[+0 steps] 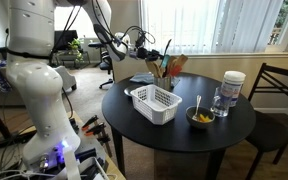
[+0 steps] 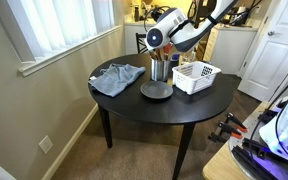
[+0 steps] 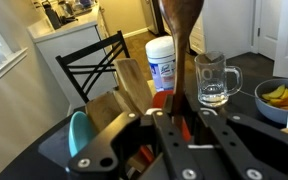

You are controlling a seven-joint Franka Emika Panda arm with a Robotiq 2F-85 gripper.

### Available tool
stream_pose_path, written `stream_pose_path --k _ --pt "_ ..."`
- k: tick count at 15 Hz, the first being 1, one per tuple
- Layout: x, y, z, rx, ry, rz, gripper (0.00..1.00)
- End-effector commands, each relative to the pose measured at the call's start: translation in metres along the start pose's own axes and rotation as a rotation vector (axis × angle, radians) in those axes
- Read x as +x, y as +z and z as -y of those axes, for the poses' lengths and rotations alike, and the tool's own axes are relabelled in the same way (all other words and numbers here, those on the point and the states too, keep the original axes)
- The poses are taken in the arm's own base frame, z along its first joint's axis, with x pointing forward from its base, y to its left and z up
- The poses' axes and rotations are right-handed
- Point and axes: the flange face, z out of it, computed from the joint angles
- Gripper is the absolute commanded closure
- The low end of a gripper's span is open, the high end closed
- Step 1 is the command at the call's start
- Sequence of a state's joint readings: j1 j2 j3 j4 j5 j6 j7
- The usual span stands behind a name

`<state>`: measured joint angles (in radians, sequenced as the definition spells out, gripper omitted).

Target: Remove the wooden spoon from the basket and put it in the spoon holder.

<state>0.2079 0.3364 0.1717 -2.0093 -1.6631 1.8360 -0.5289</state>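
Tool [image 3: 176, 118], wrist view, bottom edge: dark fingers pressed together on the spoon [image 3: 179, 30], whose handle rises from between them to a brown bowl at the top of the frame. Beyond it: pale wooden utensils [image 3: 129, 88], jar [image 3: 161, 62], mug [image 3: 212, 80], bowl [image 3: 280, 97] with yellow contents, chair [image 3: 89, 68]. In an exterior view: basket [image 1: 156, 104] on the middle of the surface [image 1: 144, 132], with no spoon visible in it. The holder [image 1: 165, 79] is just behind it with utensils fanning out. The tool hangs in the air just beside the fan, a thin dark shaft slanting from it toward the holder; whether they touch is too small to tell. In an exterior view: tool close above the holder, which stands just behind a round dark plate [image 2: 156, 92], with a cloth [image 2: 117, 78] on one side and the basket on the other. Step in hand, by judgement: removal done, placing under way. Next move calls for letting go of the spoon so that the holder carries it. The fingers then lift clear without snagging the fan.
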Motion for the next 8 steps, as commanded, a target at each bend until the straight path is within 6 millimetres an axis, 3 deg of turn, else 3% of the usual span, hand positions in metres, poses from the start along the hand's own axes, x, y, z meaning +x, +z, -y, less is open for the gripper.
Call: stream_pose_path --k 1,6,8 --pt "0.0041 -0.0111 0.0032 -0.053 -0.088 -0.012 0.94" --pt "0.0086 -0.0173 0.0076 -0.099 -0.156 0.019 0.94" --pt "0.0085 -0.0163 0.0082 -0.105 -0.165 0.026 0.59"
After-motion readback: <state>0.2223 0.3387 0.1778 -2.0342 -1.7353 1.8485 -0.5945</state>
